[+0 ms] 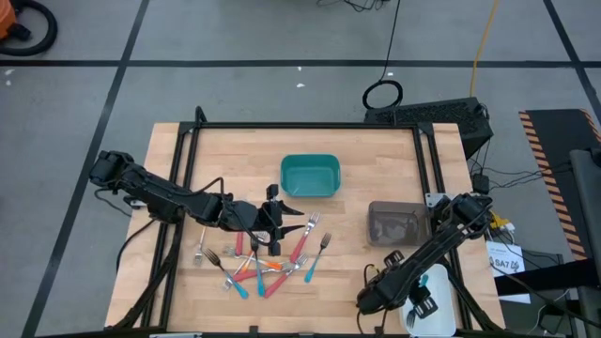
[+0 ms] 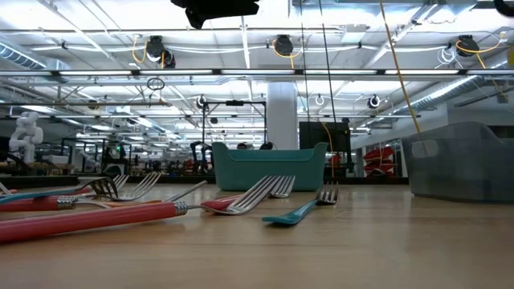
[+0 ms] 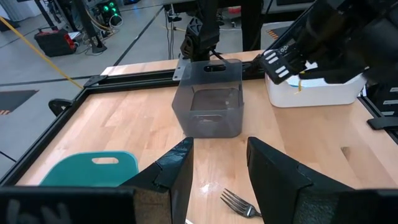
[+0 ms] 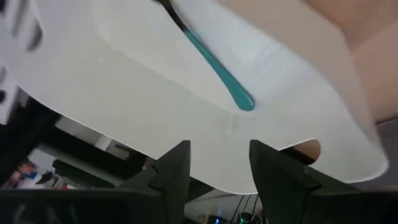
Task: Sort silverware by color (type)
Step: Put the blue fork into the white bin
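The silverware, forks with red, orange and teal handles, lies in a loose pile point(image 1: 263, 261) on the wooden table, left of the middle. The low view shows the same forks point(image 2: 241, 201) flat on the boards. My left gripper point(image 1: 280, 222) hangs open above the pile's far side, with only one fork's tines point(image 3: 239, 203) showing below its fingers point(image 3: 180, 168). My right gripper point(image 4: 219, 149) stands open over the white bin point(image 4: 155, 93) at the table's near right. Inside that bin lies a teal-handled fork point(image 4: 217, 71), touching neither finger.
A teal bin point(image 1: 310, 176) stands at the far middle and a grey translucent bin point(image 1: 398, 223) to its right. The white bin point(image 1: 434, 293) sits partly under my right arm. Black frame rails point(image 1: 310, 126) border the table. Bare wood lies between the pile and the grey bin.
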Motion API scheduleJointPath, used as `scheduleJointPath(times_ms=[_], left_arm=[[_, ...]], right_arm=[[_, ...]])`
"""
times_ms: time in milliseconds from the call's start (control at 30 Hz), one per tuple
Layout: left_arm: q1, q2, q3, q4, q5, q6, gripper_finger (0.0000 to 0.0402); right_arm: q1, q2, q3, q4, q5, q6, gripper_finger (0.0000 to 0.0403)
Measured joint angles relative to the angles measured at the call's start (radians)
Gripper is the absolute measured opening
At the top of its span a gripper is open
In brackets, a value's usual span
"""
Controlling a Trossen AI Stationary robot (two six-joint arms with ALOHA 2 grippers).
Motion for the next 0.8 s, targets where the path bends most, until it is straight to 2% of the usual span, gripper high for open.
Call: scheduleJointPath(times_ms=[233, 433, 667, 800], left_arm=[[0.0, 0.0, 0.0, -0.002, 0.0, -0.003, 0.015], [0.0, 0.0, 0.0, -0.035, 0.0, -0.027, 0.015], [0.0, 0.0, 0.0, -0.072, 0.0, -0.052, 0.015], [0.0, 0.0, 0.0, -0.106, 0.0, -0.08, 0.015]], right_arm=[[0.0, -0.006, 0.11, -0.004, 0.088, 0.059, 0.0151], [0.0, -0.041, 0.187, -0.005, 0.242, 0.128, 0.015], [0.0, -0.098, 0.205, -0.005, 0.392, 0.194, 0.015], [0.0, -0.111, 0.205, -0.001, 0.544, 0.206, 0.015]])
